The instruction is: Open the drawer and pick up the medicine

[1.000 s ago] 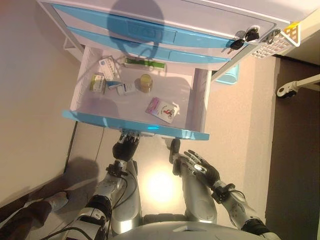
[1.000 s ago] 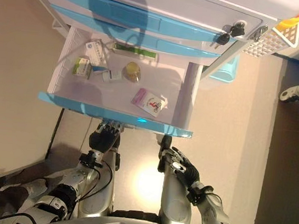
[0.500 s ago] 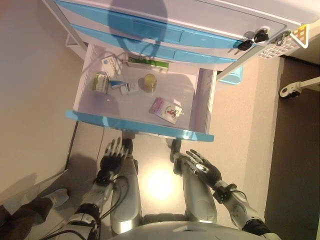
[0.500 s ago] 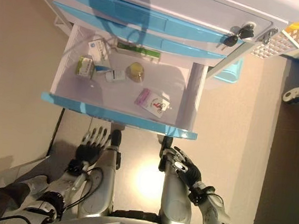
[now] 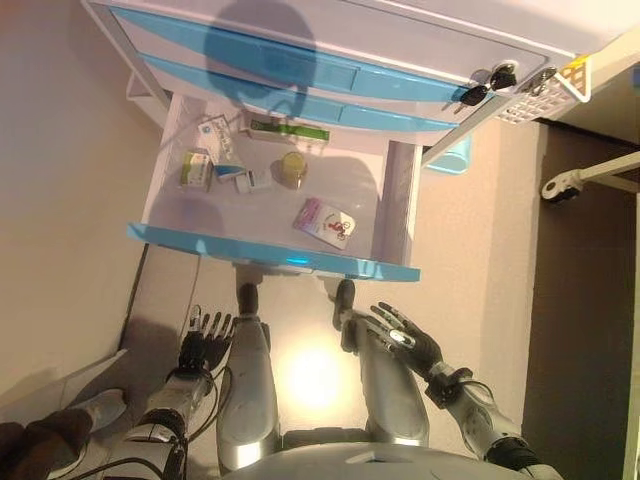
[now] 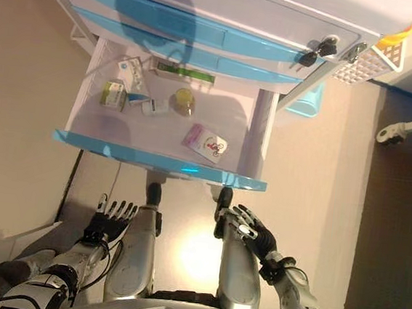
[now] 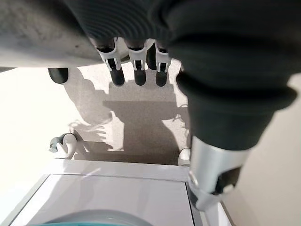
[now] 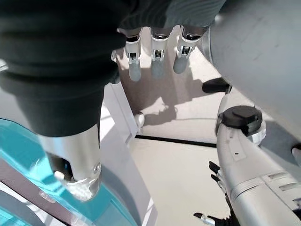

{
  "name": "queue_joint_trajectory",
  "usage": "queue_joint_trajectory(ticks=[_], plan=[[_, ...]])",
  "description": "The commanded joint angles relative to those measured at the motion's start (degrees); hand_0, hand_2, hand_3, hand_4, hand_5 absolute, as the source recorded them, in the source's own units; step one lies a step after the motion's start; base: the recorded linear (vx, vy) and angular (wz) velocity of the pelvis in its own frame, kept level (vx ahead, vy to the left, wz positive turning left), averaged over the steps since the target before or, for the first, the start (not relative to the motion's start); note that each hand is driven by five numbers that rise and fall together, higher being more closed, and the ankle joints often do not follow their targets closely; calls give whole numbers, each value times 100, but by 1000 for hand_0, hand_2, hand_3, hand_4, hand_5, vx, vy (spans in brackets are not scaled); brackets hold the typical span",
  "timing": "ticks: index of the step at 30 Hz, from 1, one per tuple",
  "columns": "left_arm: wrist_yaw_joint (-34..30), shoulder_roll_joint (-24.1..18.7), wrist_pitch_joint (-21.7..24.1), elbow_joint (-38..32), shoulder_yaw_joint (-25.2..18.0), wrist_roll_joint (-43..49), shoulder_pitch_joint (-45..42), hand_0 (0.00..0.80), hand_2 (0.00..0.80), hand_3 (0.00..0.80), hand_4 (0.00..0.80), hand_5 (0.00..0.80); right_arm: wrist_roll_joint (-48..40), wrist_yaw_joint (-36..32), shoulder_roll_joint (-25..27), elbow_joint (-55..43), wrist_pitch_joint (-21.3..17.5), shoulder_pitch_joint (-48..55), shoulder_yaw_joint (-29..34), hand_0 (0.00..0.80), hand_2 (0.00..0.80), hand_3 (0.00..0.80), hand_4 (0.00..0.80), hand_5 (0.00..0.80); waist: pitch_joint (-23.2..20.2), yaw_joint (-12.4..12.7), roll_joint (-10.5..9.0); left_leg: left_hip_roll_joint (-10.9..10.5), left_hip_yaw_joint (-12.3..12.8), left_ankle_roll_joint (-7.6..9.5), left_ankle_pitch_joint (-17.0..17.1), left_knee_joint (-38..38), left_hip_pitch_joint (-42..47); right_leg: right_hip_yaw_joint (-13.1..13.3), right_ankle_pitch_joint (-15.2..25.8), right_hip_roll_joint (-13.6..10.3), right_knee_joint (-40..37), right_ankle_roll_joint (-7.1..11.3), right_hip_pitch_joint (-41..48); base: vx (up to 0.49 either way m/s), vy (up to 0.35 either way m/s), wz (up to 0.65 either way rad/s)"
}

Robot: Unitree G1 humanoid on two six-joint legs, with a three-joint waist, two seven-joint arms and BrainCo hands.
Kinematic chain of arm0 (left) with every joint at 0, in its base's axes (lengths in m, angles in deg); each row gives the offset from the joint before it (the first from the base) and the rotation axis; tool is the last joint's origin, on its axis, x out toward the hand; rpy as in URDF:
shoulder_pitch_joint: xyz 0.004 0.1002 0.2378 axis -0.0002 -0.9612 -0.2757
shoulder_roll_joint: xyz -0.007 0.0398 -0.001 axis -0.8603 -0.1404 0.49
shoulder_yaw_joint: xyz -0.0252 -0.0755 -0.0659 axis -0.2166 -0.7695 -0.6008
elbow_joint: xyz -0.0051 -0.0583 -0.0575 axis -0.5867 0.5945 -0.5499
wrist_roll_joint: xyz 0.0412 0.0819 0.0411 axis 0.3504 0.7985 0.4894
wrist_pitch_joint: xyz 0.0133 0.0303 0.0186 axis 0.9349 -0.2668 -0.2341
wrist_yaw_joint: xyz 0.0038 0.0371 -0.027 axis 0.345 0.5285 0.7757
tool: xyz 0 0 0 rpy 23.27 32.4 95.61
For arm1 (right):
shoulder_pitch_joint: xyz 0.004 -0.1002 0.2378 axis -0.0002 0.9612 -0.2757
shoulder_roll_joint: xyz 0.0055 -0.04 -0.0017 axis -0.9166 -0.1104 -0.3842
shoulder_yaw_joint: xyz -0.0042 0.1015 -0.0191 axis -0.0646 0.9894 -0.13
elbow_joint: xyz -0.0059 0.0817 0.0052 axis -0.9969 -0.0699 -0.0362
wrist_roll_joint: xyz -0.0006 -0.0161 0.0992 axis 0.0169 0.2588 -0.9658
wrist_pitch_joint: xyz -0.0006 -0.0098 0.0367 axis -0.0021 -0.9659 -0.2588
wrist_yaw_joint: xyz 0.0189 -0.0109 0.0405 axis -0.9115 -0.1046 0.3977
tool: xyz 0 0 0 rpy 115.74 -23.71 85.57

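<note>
The bottom drawer [image 5: 272, 256] of a white cabinet with blue fronts stands pulled out. Inside lie several medicines: a white and blue box [image 5: 216, 135], a green box [image 5: 194, 168], a small white box [image 5: 256, 180], a yellow-lidded jar [image 5: 292, 168], a long green and white box [image 5: 288, 130] at the back, and a pink and white packet [image 5: 325, 221] nearer the front. My left hand [image 5: 202, 338] hangs low, below and left of the drawer front, fingers straight, holding nothing. My right hand [image 5: 402, 335] is below the drawer's right end, fingers spread and empty.
Two closed blue-fronted drawers [image 5: 290, 70] sit above the open one. Keys [image 5: 482, 85] hang from a lock at the cabinet's right corner, beside a white mesh basket [image 5: 548, 88]. A caster wheel [image 5: 556, 189] shows at the right. A person's shoe [image 5: 85, 408] is at lower left.
My left hand let go from under the drawer front, opened its fingers and dropped down and left. The right hand has hardly moved. The camera shifted slightly.
</note>
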Motion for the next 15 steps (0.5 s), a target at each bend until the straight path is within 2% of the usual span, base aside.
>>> queue_joint_trajectory(ticks=[1,4,8,12,15], plan=[[77,-29,175,192,-191,480,-124,0,0,0,0,0,395,1081,222,138,-152,328,5,0,0,0,0,0,-227,-12,-7,-130,244,412,422,73,-212,-26,-207,152,462,50,171,9,-18,-5],[260,-163,276,163,-286,767,-212,0,0,0,0,0,294,1765,382,274,-284,335,312,0,0,0,0,0,-233,9,-47,-109,232,400,392,52,-143,-27,-181,165,366,82,291,11,-58,0],[301,-329,302,170,-484,1141,-503,0,0,0,0,0,62,2551,580,187,-171,427,788,0,0,0,0,0,-271,45,-83,-95,226,408,347,-1,-11,-33,-130,139,234,126,462,22,-58,-2],[327,-399,329,106,-697,1678,-960,0,0,0,0,0,-74,2929,770,-55,-221,550,1394,0,0,0,0,0,-378,107,-80,-81,235,412,319,-177,211,-56,-92,78,20,173,706,46,-41,-2],[255,-359,406,-59,-821,1976,-1342,0,0,0,0,0,-181,3074,951,-494,-418,683,1927,0,0,0,0,0,-464,144,-48,-89,251,405,329,-380,400,-81,-62,18,-171,218,894,42,-4,-1]])
